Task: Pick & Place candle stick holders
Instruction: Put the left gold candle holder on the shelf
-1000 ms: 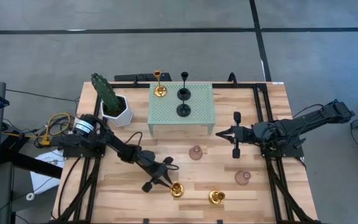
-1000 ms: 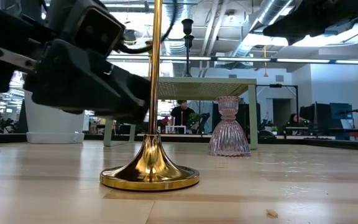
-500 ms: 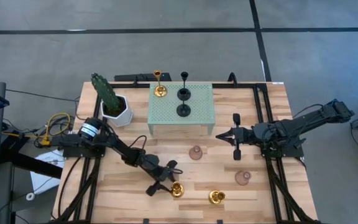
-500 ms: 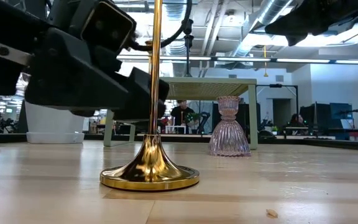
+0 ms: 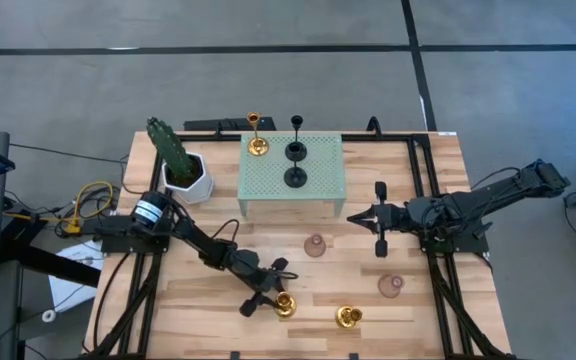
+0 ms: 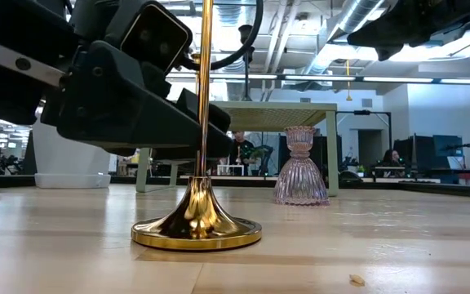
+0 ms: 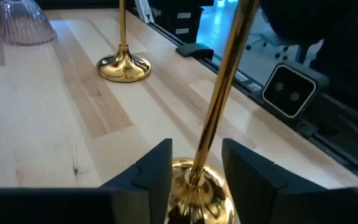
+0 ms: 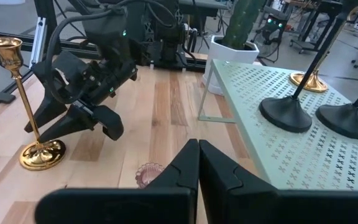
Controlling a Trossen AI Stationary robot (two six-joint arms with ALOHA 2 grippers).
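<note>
Gold holder (image 5: 285,305) stands upright on the desk (image 5: 168,320) near the front edge, about 6 o'clock from the green stand (image 5: 291,171). Left gripper (image 5: 273,290) is low at its base, fingers (image 7: 156,169) partly open on either side of the thin stem, not yet closed on it and holding nothing; low placement likely gives a steadier grip on a top-heavy piece. A second gold holder (image 5: 348,317) sits at 3 o'clock of the first, near it. Two mauve holders (image 5: 315,245) (image 5: 390,286) lie between the stand and the front edge. Stand top carries two black holders (image 5: 295,177) (image 5: 295,150) and a gold one (image 5: 257,146) at its 11 o'clock corner, so it looks like the drop spot. Right gripper (image 5: 378,230) waits at 4 o'clock of the stand, fingers pressed together, empty. Cactus (image 5: 175,152) is at 9 o'clock of the stand.
</note>
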